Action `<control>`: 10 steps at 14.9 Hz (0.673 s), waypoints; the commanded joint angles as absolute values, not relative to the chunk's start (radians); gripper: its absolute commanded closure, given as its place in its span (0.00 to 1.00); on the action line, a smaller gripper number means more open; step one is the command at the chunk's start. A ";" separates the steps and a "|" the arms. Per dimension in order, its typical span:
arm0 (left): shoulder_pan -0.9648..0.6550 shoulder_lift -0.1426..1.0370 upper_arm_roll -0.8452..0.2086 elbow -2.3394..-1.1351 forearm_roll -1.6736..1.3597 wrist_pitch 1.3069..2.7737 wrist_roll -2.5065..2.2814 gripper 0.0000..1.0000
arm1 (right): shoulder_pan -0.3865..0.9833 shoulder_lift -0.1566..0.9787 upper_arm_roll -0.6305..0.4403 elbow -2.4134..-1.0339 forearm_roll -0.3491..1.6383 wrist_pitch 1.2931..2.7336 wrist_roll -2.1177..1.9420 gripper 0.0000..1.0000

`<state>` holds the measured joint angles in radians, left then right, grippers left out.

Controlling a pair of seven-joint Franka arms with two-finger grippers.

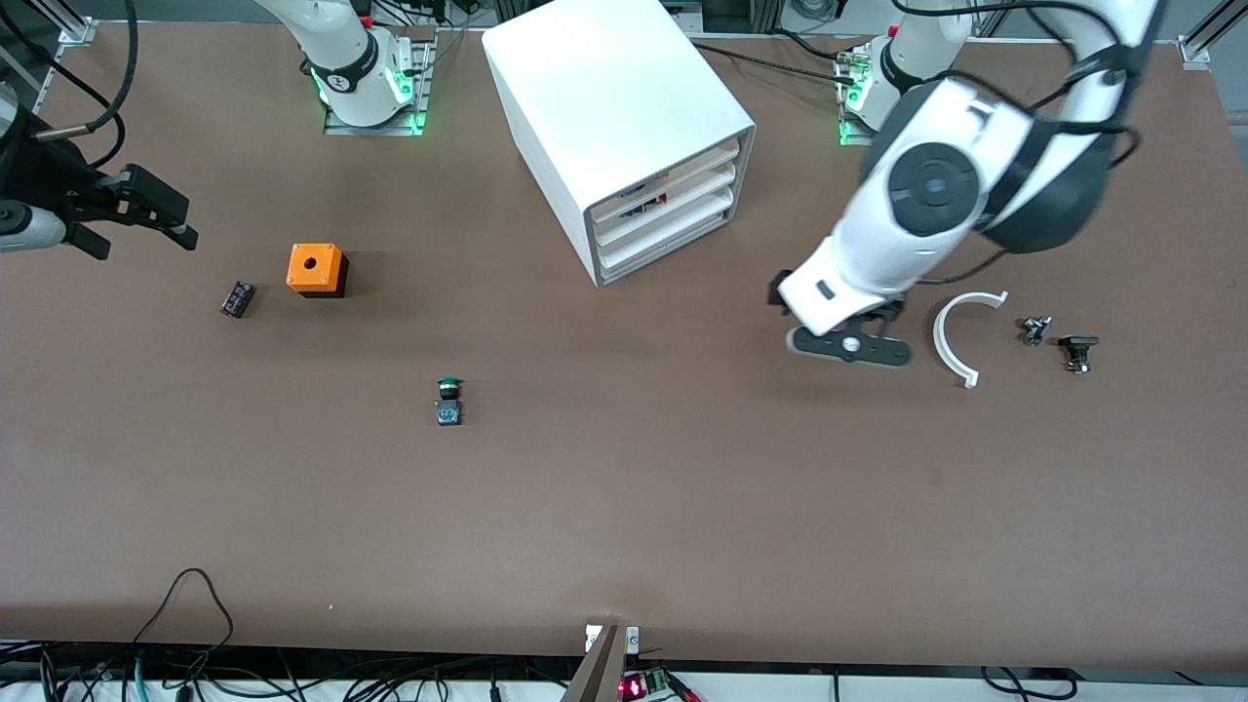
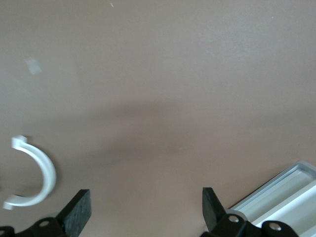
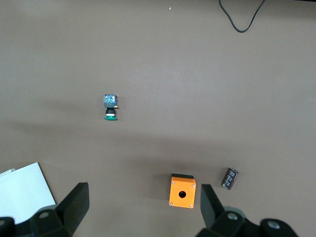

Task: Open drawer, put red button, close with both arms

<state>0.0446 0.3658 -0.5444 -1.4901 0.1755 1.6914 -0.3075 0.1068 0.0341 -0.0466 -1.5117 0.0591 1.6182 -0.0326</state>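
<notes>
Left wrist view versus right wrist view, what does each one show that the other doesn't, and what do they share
Only the left wrist view shows the white curved piece, the cabinet's drawer fronts and the open left gripper. Only the right wrist view shows the green button, the orange box, the small dark cylinder and the open right gripper. Both show bare brown table. Neither shows a red button.

glossy white arms (image 1: 907,234) with black joints, black cables and green-lit bases (image 1: 370,102).
</notes>
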 commanded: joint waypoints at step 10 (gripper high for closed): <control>-0.049 -0.109 -0.092 -1.940 -0.094 1.897 0.158 0.00 | 0.094 0.058 -0.034 -1.468 0.048 1.589 -0.031 0.00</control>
<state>-0.0160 0.0315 -0.1146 -1.7324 -0.0752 1.7867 0.1462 0.1065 0.0465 -0.0466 -1.5018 0.0590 1.6149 -0.0326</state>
